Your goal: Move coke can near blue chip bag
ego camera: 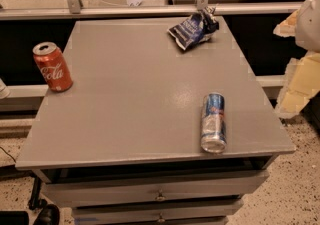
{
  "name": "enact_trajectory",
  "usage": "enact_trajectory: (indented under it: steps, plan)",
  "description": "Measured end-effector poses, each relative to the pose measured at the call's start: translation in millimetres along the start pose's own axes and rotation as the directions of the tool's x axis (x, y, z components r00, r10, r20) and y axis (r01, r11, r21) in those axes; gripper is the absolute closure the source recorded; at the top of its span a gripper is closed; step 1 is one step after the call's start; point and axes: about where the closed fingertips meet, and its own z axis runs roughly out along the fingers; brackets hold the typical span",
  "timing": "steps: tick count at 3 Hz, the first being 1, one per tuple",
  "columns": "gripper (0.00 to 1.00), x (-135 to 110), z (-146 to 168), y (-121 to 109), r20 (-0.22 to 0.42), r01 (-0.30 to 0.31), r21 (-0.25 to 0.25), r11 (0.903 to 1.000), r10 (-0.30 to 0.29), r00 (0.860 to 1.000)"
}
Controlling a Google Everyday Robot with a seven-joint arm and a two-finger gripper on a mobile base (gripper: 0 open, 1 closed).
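Counted on grey table (135, 94): one coke can (52, 67), upright at left edge, well apart from one blue chip bag (192, 29), crumpled at far edge; one blue-and-silver can (214, 122), lying on its side near front right, judged a distractor. Found gripper (300, 54) off right side, clear of everything; grasp state: cannot tell. Judged parked there pending approach.

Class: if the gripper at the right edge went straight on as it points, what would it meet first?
Probably the table, at its right edge, if the gripper beside it points left and down; depth is unclear.
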Motion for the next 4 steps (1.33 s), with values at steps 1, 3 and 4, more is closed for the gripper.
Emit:
enact_trajectory:
  steps: [1,3,4]
  plan:
    - [0.0,0,0,0,0.0,0.0,0.0,1.0,0.0,1.0]
    - [0.0,-45,34,3,0.131,0.007,-0.04,0.9992,-0.002,0.991]
    - [0.0,-111,75,13,0.281,0.033,-0.092,0.9952,-0.006,0.96]
